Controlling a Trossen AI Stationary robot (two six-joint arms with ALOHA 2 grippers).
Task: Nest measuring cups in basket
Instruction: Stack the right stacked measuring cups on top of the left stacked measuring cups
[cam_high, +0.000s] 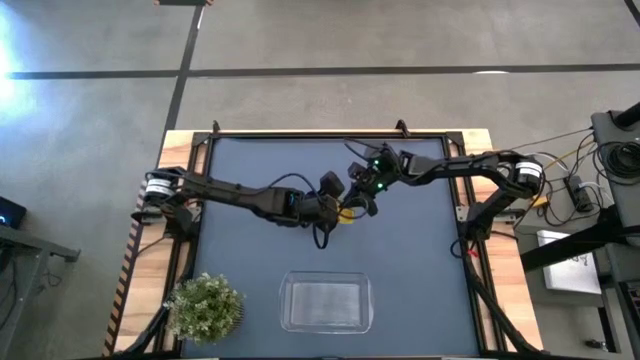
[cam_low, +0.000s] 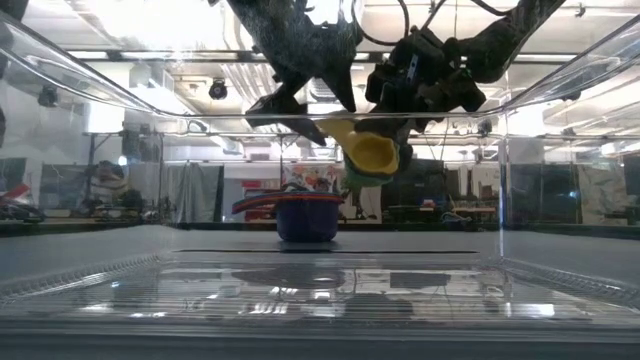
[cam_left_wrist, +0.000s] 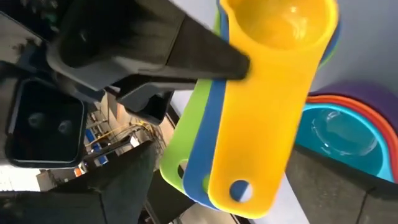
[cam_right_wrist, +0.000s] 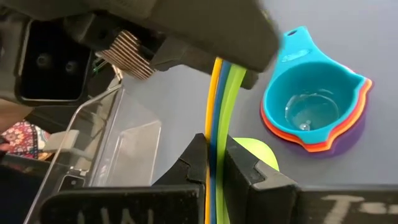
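Both jaws met over the middle of the table (cam_high: 240, 160). On the right gripper (cam_right_wrist: 214, 163) they were closed tightly on the handles of three nested cups (cam_right_wrist: 219, 112), yellow, blue and green, which it held on edge in the air. The left gripper (cam_high: 328, 194) was just beside them with its jaws wide apart. Its fingers were on either side of the handles' free ends. In the low view the yellow cup's bowl hung above the table between the two grippers.

Four other cups (cam_right_wrist: 314, 112) stood nested on the dark table below, teal inside, then orange, red-pink and purple outside. This stack was well apart from the clear basket (cam_high: 326, 302), which lay near the front edge of the table. A green plant (cam_high: 205, 305) stood beside the basket, on its left in the high view.
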